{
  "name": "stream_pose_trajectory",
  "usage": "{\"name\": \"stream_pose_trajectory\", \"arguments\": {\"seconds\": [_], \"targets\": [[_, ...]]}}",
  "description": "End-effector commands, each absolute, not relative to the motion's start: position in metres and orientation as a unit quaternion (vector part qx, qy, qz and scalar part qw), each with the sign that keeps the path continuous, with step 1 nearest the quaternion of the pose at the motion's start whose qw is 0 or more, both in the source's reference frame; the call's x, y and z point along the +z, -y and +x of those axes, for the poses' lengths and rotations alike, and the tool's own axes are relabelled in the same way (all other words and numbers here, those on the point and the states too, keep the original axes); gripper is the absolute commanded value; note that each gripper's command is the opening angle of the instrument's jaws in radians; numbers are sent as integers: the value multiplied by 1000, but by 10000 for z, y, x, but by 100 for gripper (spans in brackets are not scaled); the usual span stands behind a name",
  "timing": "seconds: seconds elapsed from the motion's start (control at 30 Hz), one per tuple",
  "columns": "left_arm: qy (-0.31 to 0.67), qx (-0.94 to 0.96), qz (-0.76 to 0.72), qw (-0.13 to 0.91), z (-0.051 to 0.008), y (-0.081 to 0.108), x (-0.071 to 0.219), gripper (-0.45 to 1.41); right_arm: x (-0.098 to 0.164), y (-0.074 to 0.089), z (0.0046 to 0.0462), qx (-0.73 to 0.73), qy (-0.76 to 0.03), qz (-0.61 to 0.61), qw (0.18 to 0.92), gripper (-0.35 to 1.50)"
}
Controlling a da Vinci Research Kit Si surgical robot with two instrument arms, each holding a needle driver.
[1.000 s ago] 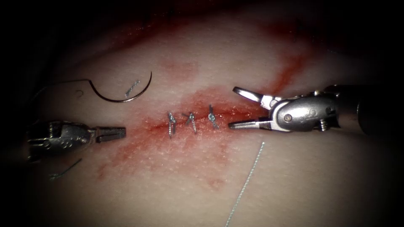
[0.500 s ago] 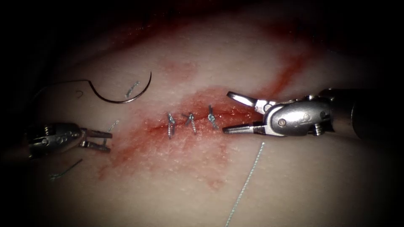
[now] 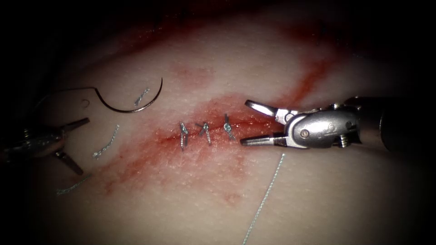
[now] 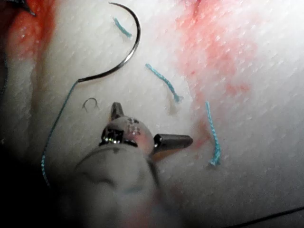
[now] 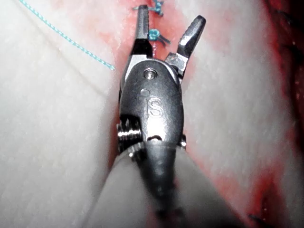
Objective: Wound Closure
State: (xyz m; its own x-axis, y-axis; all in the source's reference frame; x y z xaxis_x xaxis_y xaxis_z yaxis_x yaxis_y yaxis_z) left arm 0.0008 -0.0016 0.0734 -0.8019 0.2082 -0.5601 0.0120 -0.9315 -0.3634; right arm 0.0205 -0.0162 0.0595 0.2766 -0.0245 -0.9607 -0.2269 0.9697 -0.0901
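While the needle (image 3: 131, 102) lies free on the tissue (image 3: 190, 199), left of the cut, both the left hand (image 3: 77, 145) and the right hand (image 3: 249, 122) are spread apart, holding nothing.

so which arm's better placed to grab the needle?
Left, probably. Its tool is open and empty near the needle, which lies free on the tissue left of the cut. The right tool, also open and empty, sits by the stitches.

I see the needle (image 3: 136, 102) lying free on the tissue (image 3: 290, 199), left of the cut (image 3: 206, 131) (three stitches close it), thread (image 3: 68, 89) trailing from its blunt end; neither pincer holds it.
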Motion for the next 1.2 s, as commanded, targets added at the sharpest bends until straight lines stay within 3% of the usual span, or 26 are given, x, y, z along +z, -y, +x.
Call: {"name": "stream_pose_trajectory", "arguments": {"seconds": [0.03, 0.07, 0.27, 0.5, 0.83, 1.2], "targets": [[179, 932, -309, 57, 3, 17, 738, 101, 601, 163, 213, 64, -599, -105, 791, 146], [180, 930, -314, 70, 4, 10, 728, 89, 601, 163, 213, 63, -598, -104, 792, 146], [168, 917, -343, 119, -11, -7, 702, 83, 602, 163, 213, 63, -598, -104, 792, 146], [154, 900, -358, 193, -79, -37, 667, 62, 602, 163, 213, 63, -598, -104, 792, 146], [168, 880, -337, 291, -134, -72, 679, 67, 599, 162, 212, 63, -596, -100, 795, 146], [184, 867, -305, 348, -133, -77, 714, 69, 588, 154, 209, 58, -595, -101, 795, 146]]}}
